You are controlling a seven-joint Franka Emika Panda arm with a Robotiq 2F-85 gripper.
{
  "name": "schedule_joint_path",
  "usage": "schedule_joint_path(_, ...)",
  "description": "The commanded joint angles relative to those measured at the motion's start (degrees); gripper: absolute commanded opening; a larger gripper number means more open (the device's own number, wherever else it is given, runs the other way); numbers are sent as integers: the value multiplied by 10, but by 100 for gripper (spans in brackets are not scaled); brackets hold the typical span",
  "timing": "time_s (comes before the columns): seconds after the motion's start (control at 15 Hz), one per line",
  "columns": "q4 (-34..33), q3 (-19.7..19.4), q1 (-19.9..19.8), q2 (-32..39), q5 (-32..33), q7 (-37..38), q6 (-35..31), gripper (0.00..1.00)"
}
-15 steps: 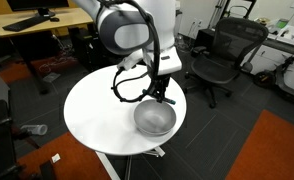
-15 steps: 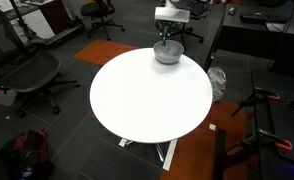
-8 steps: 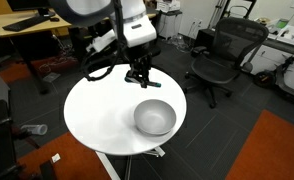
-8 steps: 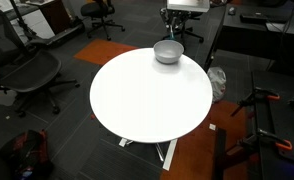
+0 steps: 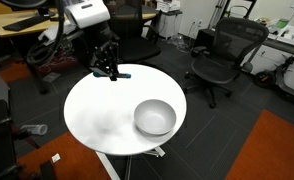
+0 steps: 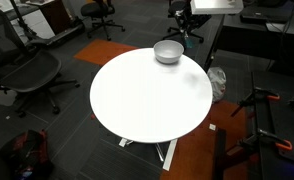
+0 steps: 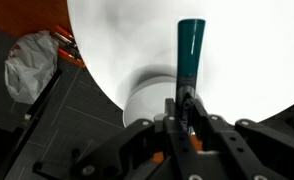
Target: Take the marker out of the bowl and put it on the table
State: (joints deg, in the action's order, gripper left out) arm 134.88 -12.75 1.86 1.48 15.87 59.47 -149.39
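- Gripper (image 7: 187, 104) is clamped on the marker (image 7: 190, 45). In the wrist view the jaws pinch it around the middle and the teal barrel sticks straight out past them.
- In an exterior view the gripper (image 5: 107, 68) hangs around the far edge of the table (image 5: 97, 120), with the marker (image 5: 121, 72) poking out sideways, roughly level. I honestly can't tell how high above the top it is.
- The bowl (image 5: 154, 117) sits well apart from the gripper, toward the opposite side of the tabletop, and looks empty from here. In an exterior view the bowl (image 6: 168, 51) is near the table's rim, and the gripper shows beyond it, at the top of the picture.
- The wrist view shows white tabletop under the marker. The table edge and dark floor are off to one side, and there's a crumpled plastic bag (image 7: 32, 65) down there.
- Progress: I'd call the first half done, since the marker is out of the bowl. What's left is to lower it, let go on the top and back off.
- One worry is that it's close to the edge and a round marker can roll, so I'd set it further in.
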Motion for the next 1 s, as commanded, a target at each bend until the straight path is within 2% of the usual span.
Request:
schedule_joint_path(0.0,59,37,-22,-47,4,17,3,5)
schedule_joint_path(0.4,90,63,-39,-22,2,23,-7,5)
schedule_joint_path(0.93,89,56,-35,58,-20,23,-51,5)
